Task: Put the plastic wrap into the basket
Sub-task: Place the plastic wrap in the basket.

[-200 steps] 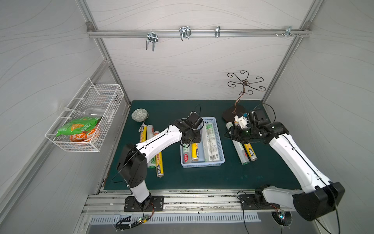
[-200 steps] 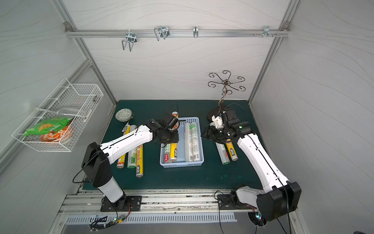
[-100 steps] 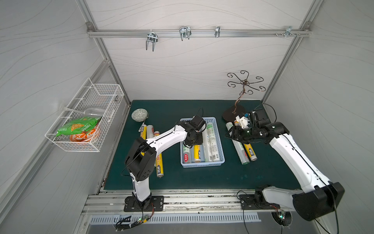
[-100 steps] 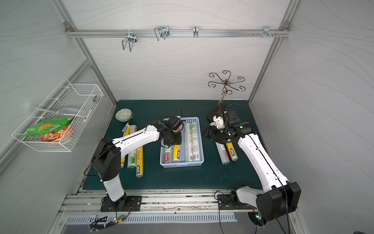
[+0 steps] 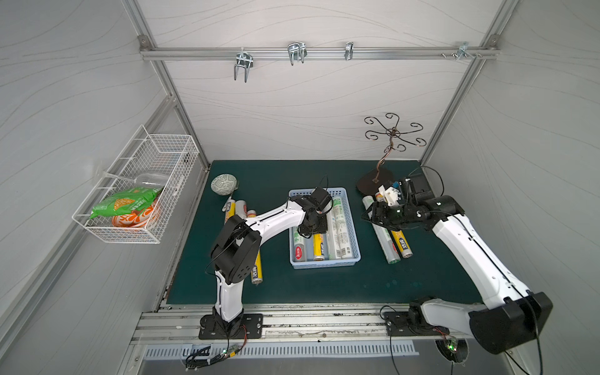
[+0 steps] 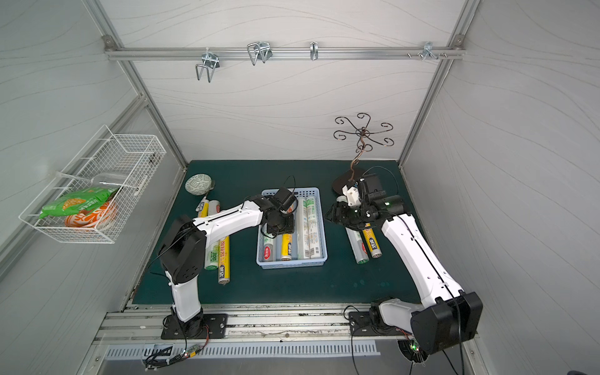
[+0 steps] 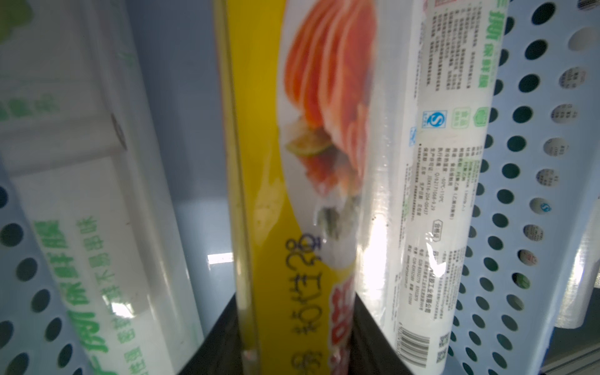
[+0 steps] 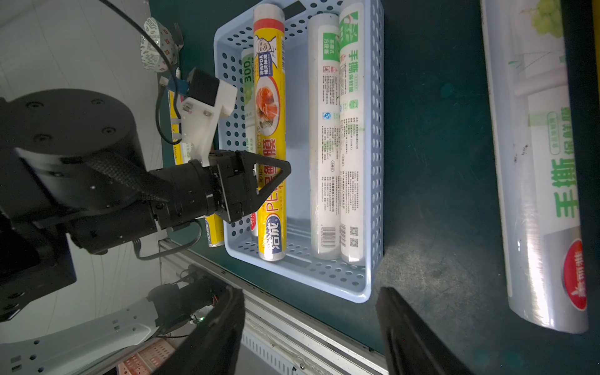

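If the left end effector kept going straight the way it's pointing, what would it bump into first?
Likely the yellow roll between the left end effector's fingers, then the blue basket's floor right beneath it. Remaining gap is unclear.

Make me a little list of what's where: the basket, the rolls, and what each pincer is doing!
basket: middle of the green mat
inside the basket: four rolls
left pincer: down in the basket, shut on the yellow roll
right pincer: open, empty, by the right rolls
left rolls: three on the mat, left of the basket
right rolls: two on the mat, right of the basket
not yet in the basket: five rolls
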Controlling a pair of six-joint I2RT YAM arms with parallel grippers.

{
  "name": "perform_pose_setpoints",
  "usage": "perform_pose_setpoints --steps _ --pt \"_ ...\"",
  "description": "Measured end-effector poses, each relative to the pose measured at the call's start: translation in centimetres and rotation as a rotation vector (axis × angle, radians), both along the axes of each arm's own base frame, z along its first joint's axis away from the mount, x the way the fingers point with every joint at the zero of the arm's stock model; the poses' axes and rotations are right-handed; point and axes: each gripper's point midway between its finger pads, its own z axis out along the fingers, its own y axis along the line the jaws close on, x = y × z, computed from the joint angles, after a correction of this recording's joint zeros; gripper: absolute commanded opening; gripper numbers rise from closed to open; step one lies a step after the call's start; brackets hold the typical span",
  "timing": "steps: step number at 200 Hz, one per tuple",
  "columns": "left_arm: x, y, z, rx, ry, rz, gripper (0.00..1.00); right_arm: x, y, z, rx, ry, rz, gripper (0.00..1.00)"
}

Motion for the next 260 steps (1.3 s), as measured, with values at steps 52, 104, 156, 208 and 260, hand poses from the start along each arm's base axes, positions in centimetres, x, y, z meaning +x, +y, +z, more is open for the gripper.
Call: perform_pose_setpoints --steps 52,104,156,208,260 --pt "0.2 -0.4 -0.9 -0.009 0.012 0.010 0.42 -0.1 0.0 -0.4 -0.003 0.009 0.002 0.69" --pt "0.4 -0.8 -1.7 -0.017 0.022 0.014 0.46 -0.2 -0.1 -0.6 -0.005 0.015 0.000 0.69" --pt "0.7 -1.2 -1.8 -0.035 0.014 0.023 0.54 -0.2 -0.3 -1.0 -0.009 0.024 -0.005 0.69" --pt "0.8 -1.3 -1.7 -0.039 0.008 0.023 0.56 -0.2 -0.3 -1.0 -0.009 0.026 -0.005 0.69" --pt "0.7 -0.8 -1.2 -0.021 -0.001 0.017 0.60 -0.2 -0.3 -1.0 -0.009 0.025 -0.004 0.71"
